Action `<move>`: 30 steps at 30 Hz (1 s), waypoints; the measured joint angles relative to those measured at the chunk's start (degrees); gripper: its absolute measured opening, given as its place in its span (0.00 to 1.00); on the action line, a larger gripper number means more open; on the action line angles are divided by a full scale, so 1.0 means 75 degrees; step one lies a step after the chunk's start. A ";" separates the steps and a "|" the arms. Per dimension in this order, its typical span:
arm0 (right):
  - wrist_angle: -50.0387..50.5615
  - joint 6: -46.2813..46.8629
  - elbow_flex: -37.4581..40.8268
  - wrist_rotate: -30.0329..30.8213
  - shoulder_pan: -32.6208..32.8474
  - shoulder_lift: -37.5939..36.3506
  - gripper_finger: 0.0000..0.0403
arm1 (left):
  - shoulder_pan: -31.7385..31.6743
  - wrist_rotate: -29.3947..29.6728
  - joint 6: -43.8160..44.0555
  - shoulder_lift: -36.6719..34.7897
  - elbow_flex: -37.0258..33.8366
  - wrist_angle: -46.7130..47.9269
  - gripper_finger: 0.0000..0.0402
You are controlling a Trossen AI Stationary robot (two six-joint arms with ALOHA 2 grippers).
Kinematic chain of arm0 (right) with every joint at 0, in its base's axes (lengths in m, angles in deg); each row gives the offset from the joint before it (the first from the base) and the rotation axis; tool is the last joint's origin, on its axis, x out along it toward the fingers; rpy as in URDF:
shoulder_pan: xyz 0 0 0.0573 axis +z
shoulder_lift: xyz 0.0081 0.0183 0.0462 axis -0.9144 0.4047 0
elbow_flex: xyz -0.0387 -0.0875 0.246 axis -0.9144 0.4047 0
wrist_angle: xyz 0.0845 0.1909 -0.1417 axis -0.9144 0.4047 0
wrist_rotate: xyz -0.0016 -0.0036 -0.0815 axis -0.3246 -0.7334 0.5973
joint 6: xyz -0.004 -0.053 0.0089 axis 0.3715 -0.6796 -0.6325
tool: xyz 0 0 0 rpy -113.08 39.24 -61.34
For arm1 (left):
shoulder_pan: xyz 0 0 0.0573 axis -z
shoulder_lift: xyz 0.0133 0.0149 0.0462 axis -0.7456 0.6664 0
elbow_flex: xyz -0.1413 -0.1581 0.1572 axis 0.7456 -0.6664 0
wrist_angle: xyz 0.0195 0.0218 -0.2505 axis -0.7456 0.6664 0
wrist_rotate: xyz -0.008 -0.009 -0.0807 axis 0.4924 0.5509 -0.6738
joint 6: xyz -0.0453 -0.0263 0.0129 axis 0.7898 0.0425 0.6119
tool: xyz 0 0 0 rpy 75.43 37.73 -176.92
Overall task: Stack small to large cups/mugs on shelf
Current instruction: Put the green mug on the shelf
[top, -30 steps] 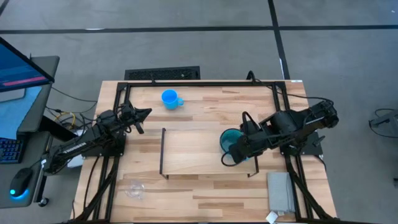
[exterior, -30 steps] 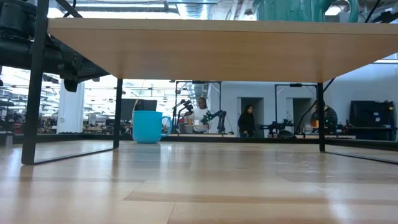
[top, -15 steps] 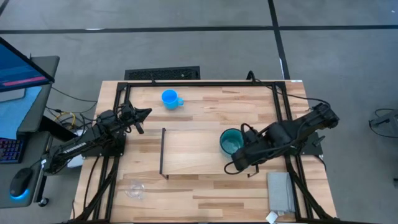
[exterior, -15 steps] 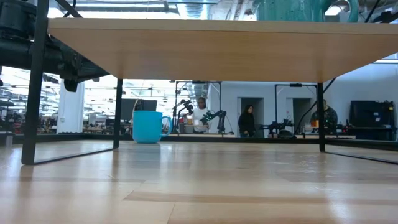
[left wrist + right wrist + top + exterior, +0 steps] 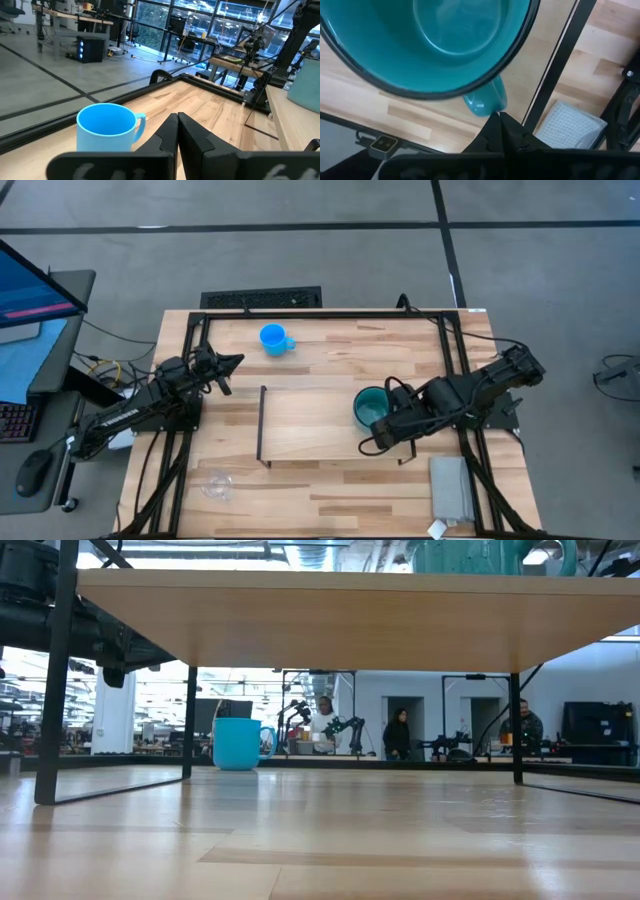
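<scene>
High view: the teal mug (image 5: pixel 371 407) stands upright on the right end of the shelf (image 5: pixel 310 425). The right gripper (image 5: pixel 374 442) is clenched just beside its handle and grasps nothing. The left gripper (image 5: pixel 232 363) is also clenched and empty, near the blue mug (image 5: pixel 272 338). The clear glass cup (image 5: pixel 216 483) stands at the table's (image 5: pixel 330 505) front left.

From my remote station I see the large mug (image 5: pixel 371 408) standing on the shelf (image 5: pixel 310 425) at its right end, the handled mug (image 5: pixel 273 338) on the table behind the shelf, and the glass cup (image 5: pixel 216 484) before its left end.
</scene>
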 joint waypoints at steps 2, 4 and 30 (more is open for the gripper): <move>-0.0001 -0.0062 0.0000 0.0002 0.0001 0.0000 0.00 | -0.0001 0.0000 0.0000 0.0000 0.0000 0.0002 0.00; -0.0012 -0.0062 0.0044 0.0013 0.0000 -0.0002 0.00 | 0.0000 0.0001 0.0000 0.0000 0.0000 0.0001 0.00; 0.0000 -0.0416 0.0507 -0.0051 -0.0260 0.0000 0.00 | -0.0002 0.0003 0.0009 0.0003 0.0000 -0.0001 0.00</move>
